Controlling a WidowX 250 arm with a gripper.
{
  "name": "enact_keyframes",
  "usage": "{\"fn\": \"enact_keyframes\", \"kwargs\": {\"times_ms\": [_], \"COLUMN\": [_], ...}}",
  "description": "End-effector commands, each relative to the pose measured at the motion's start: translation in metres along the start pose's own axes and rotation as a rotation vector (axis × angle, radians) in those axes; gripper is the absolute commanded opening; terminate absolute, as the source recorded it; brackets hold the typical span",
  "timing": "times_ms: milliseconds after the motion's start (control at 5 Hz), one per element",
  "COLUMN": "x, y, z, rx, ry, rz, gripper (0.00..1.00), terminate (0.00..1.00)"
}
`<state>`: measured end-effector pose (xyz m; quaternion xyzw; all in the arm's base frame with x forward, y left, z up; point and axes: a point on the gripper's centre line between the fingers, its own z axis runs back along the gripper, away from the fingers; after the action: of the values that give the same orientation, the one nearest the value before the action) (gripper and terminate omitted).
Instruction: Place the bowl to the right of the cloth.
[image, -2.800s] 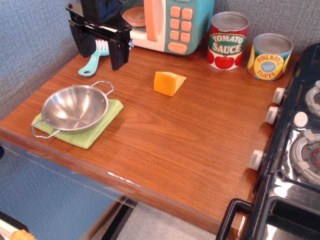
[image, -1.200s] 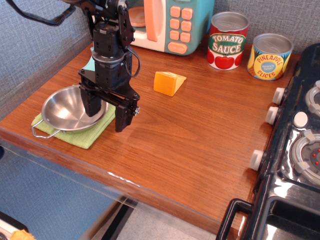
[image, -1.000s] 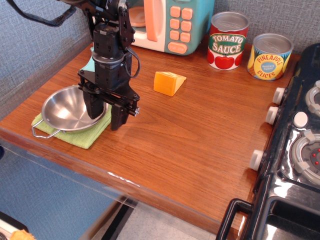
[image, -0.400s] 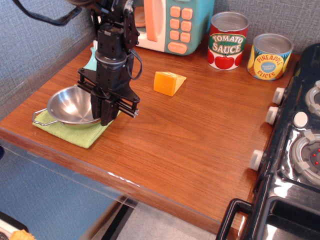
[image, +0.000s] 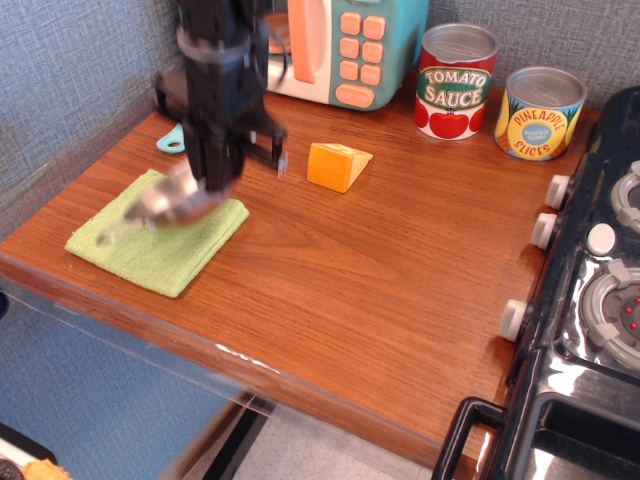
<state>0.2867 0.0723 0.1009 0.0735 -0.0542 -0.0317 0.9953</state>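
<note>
The shiny steel bowl (image: 170, 204) hangs tilted and motion-blurred above the light-green cloth (image: 150, 243), held by its right rim. My black gripper (image: 213, 177) is shut on that rim, lifted off the cloth at the counter's left side. The cloth lies flat near the front left corner of the wooden counter, now mostly uncovered.
An orange cheese wedge (image: 336, 165) lies right of my gripper. A toy microwave (image: 345, 45) and two tin cans (image: 455, 80) (image: 540, 112) stand at the back. A teal brush (image: 172, 138) lies behind my arm. A black stove (image: 600, 300) borders the right edge.
My gripper came down from the back, closed on the bowl's right rim, and has now lifted the bowl off the cloth, tilting it.
</note>
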Motion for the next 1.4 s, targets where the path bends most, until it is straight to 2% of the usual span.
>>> {"fn": "enact_keyframes", "kwargs": {"times_ms": [0, 200, 400, 800, 1000, 1200], "x": [0.012, -0.002, -0.015, -0.023, -0.023, -0.023], "y": [-0.061, -0.107, -0.137, -0.154, -0.153, -0.154], "z": [0.034, 0.017, 0.001, -0.020, -0.018, -0.004], "rx": [-0.088, -0.124, -0.120, -0.099, -0.091, -0.122], "ry": [-0.088, -0.038, 0.005, 0.066, 0.076, 0.037], "rz": [-0.234, -0.375, -0.471, -0.547, -0.567, -0.588], "gripper": [0.00, 0.00, 0.00, 0.00, 1.00, 1.00], "terminate": [0.00, 0.00, 0.00, 0.00, 0.00, 0.00]}}
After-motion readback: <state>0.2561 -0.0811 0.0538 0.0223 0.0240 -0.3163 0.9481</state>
